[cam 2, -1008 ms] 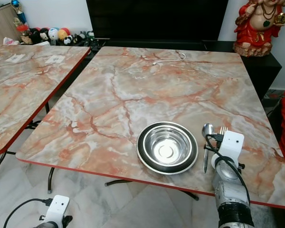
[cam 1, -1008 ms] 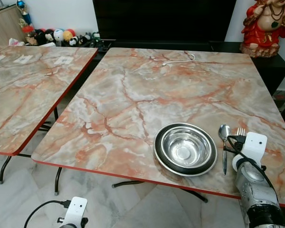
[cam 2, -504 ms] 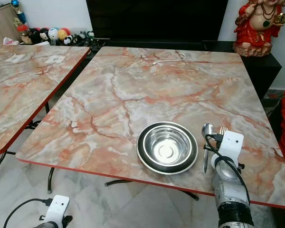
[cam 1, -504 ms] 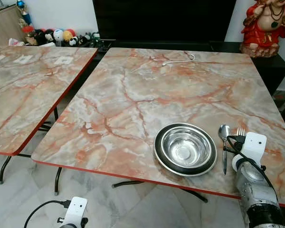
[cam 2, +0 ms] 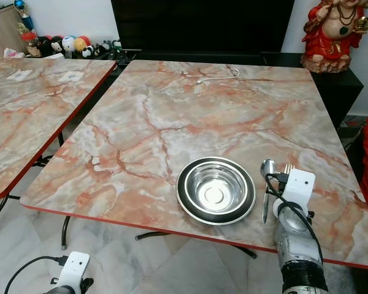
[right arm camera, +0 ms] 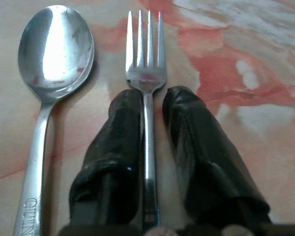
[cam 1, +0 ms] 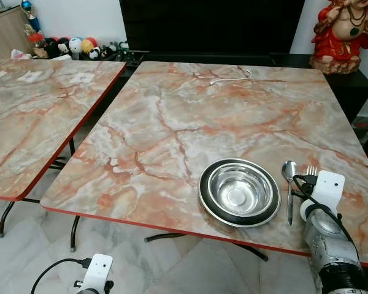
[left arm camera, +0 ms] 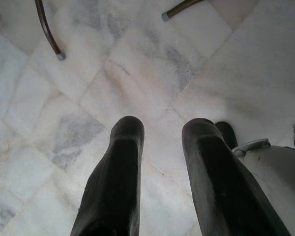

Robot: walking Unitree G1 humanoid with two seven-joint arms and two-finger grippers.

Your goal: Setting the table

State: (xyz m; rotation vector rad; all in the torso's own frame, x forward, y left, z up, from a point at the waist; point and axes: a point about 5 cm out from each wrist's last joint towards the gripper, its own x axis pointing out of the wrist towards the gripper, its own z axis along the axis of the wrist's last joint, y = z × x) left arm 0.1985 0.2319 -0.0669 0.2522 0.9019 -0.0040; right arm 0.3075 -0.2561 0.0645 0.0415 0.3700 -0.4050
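Right gripper [right arm camera: 146, 105] sits low on the table [cam 1: 172, 110], fingers close on both sides of the fork [right arm camera: 145, 73] handle, not yet pinching it. Fork lies just right of spoon [cam 1: 289, 177], right of bowl [cam 1: 239, 192], near edge. Risk: lifting off crooked could drag the fork into the spoon. Head view hides the handle behind the wrist; wrist view shows it. Left gripper [left arm camera: 162, 147] hangs parted, empty, over floor [left arm camera: 137, 73].

The fork [right arm camera: 146, 78] and the spoon [right arm camera: 54, 54] just beside it were polished metal, bright and mirror-like, and the fork's handle lay between the right gripper [right arm camera: 152, 110]'s matt black, rubbery-looking fingers [right arm camera: 119, 147]. The table [cam 1: 172, 122] under them had a smooth, glossy marble-patterned top, and the bowl [cam 1: 239, 191] near the spoon was shiny steel. Beyond the left gripper [left arm camera: 160, 132]'s dull black fingers, the floor [left arm camera: 137, 73] was smooth pale marble tile.
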